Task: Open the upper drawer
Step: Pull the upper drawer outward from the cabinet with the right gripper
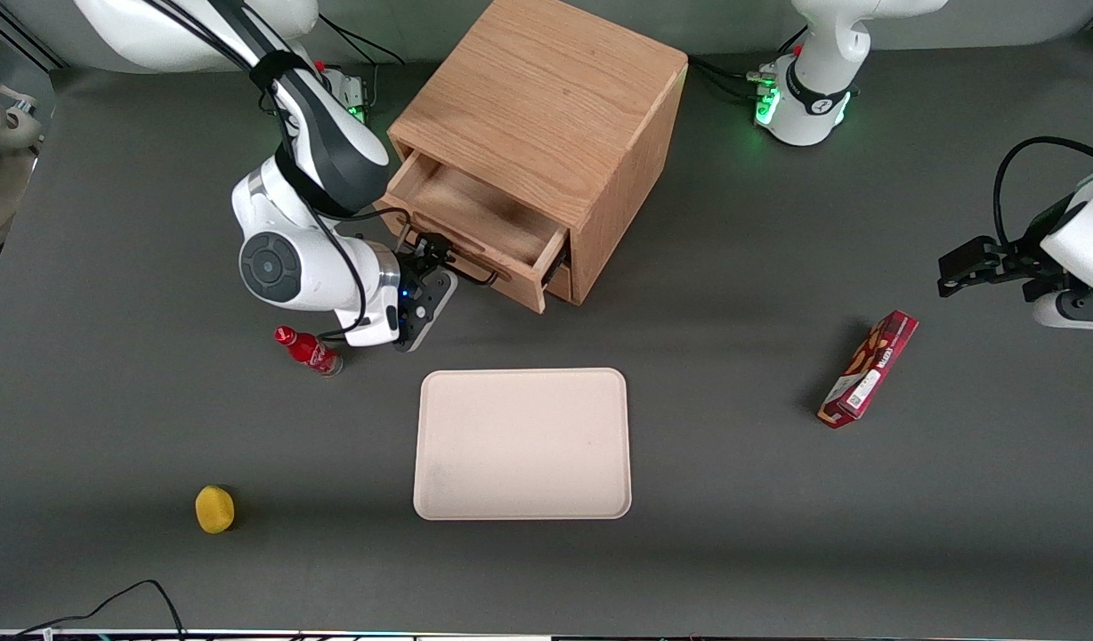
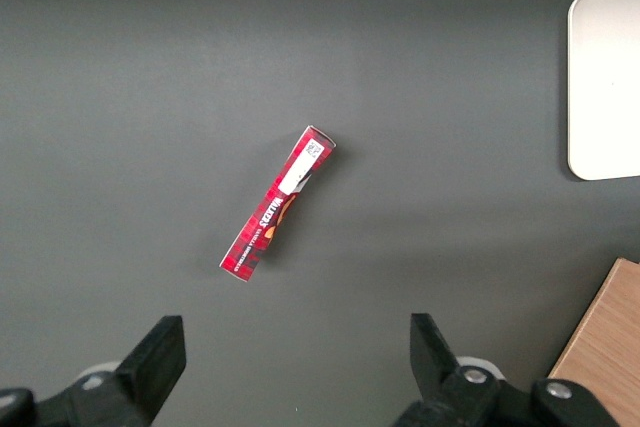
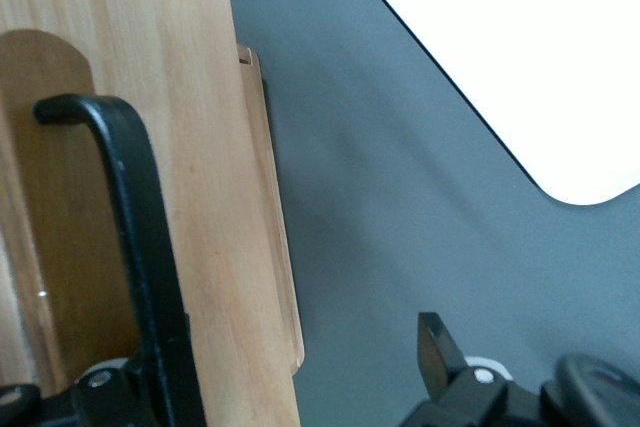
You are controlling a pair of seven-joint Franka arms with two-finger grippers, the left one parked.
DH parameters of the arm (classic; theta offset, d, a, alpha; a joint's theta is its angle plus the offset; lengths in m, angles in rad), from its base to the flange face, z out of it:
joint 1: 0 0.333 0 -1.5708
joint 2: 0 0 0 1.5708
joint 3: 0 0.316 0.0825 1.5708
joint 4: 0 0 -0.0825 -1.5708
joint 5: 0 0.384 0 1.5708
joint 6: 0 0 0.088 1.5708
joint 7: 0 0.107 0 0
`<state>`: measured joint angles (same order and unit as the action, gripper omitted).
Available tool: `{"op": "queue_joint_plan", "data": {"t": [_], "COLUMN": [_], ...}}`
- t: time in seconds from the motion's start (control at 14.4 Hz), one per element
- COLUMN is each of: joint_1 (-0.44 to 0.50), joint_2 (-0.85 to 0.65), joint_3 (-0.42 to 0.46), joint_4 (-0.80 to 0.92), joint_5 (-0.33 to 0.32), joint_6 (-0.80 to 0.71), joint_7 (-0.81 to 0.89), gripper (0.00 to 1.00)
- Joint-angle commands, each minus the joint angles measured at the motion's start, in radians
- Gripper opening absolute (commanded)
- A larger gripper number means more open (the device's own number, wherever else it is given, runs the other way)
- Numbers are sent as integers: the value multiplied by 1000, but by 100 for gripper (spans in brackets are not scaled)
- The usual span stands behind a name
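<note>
Nearest the front camera, a small round yellow sponge-like object (image 1: 214,508) is seen on the dark grey worktop (image 1: 778,534), well apart from the cabinet and toward the working arm's end. A flat cream rectangular tray (image 1: 522,442) lies nearer the camera than the light oak box cabinet (image 1: 546,116). A small red bottle (image 1: 308,349) lies beside the tray, toward the working arm's end. A red snack box (image 1: 869,368) is well apart from the cabinet, toward the parked arm's end.

Task thing: the upper drawer (image 1: 475,218) of the cabinet is already pulled partway out; its shallow wooden tray is exposed and looks empty. The lower drawer (image 1: 560,276) appears shut or nearly so, mostly hidden under the upper one.

The gripper (image 1: 431,258) is placed right in front of the upper drawer's oak front, at the black metal bar handle (image 3: 135,247). In the right wrist view one of the fingers (image 3: 440,352) stands clear of the drawer front, with the handle bar running close by the opposite finger. The fingers are judged spread wide, not clamped on the bar; contact with the bar cannot be confirmed.

Step judged: pull stroke still under way, about half done, drawer open by a good part of its depth. Next move: handle to be drawn further, straight along the drawer's slide axis, away from the cabinet. Afterwards the gripper is to be backed off without snagging the bar. Risk: an off-axis pull could skew the drawer or drag the cabinet.
</note>
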<state>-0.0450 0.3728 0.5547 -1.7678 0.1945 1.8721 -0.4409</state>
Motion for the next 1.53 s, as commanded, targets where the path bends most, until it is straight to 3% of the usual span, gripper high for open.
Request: {"op": "queue_joint_plan", "data": {"t": [0.0,0.69,1.46], "joint_1": [7,8,8], "joint_2": [51,87,112], "joint_3": [-18,-48,-127], "joint_4": [94,160,235], "joint_5": [-24,-67,-69], "joint_6": [-71,-91,-148], "joint_7": [10,-18,-107], "gripper": [100,100,100]}}
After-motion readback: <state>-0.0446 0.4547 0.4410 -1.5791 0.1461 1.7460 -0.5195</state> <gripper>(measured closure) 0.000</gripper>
